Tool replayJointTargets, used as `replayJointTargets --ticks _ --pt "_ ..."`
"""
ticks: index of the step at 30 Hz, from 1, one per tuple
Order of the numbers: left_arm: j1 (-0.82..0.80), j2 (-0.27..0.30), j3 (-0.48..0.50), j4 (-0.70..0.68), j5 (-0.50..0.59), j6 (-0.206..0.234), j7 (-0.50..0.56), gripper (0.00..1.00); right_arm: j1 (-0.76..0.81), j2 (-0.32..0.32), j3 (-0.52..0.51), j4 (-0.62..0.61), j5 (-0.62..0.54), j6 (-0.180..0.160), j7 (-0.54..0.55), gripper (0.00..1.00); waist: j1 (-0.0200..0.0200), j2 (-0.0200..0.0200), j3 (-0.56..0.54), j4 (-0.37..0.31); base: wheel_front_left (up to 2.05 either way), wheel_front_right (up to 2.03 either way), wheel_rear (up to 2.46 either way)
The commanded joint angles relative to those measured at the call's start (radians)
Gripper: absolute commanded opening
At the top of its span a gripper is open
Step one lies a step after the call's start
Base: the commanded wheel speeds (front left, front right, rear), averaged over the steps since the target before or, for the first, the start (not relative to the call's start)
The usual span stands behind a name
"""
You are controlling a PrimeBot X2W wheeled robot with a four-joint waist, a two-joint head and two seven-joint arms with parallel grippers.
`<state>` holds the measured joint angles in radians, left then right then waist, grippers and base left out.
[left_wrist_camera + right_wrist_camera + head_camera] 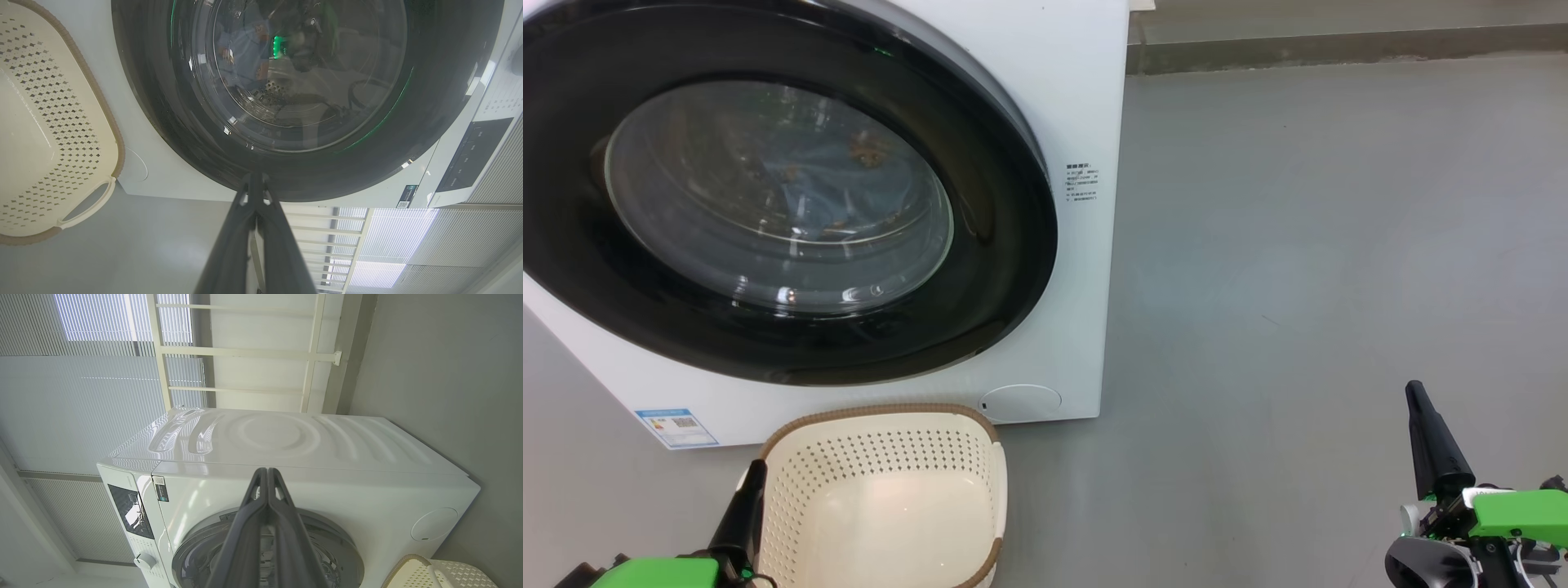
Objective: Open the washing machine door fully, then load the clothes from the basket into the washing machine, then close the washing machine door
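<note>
Grey floor point(1298, 245), left pincer point(757, 467) closed beside basket point(882, 408), right pincer point(1413, 389) closed, upright

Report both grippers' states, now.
Left gripper: shut, holding nothing.
Right gripper: shut, holding nothing.

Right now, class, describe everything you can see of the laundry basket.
The basket is cream-white plastic, a rounded rectangle with perforated sides, a smooth bottom, a brown rim and a cut-out side handle. It is empty and stands upright on the grey floor, close in front of the washing machine. The shut left gripper rises beside its left rim; whether they touch is unclear.
</note>
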<state>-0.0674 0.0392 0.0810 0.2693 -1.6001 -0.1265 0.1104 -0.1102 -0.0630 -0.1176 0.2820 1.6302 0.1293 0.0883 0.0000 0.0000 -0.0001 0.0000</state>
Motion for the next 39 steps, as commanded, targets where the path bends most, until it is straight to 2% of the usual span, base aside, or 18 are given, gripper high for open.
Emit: replayJointTargets --ticks 1,39 --pt "-0.048 0.011 0.035 -0.023 -0.007 0.000 0.004 0.00 -0.005 -0.002 0.023 -0.031 -0.005 0.001 0.010 0.00 0.0000 0.0000 0.000 0.000 0.00 0.00 0.00" --pt "-0.048 0.011 0.035 -0.023 -0.007 0.000 0.004 0.00 -0.005 0.000 0.020 -0.031 -0.008 0.001 0.012 0.00 0.0000 0.0000 0.000 0.000 0.00 0.00 0.00"
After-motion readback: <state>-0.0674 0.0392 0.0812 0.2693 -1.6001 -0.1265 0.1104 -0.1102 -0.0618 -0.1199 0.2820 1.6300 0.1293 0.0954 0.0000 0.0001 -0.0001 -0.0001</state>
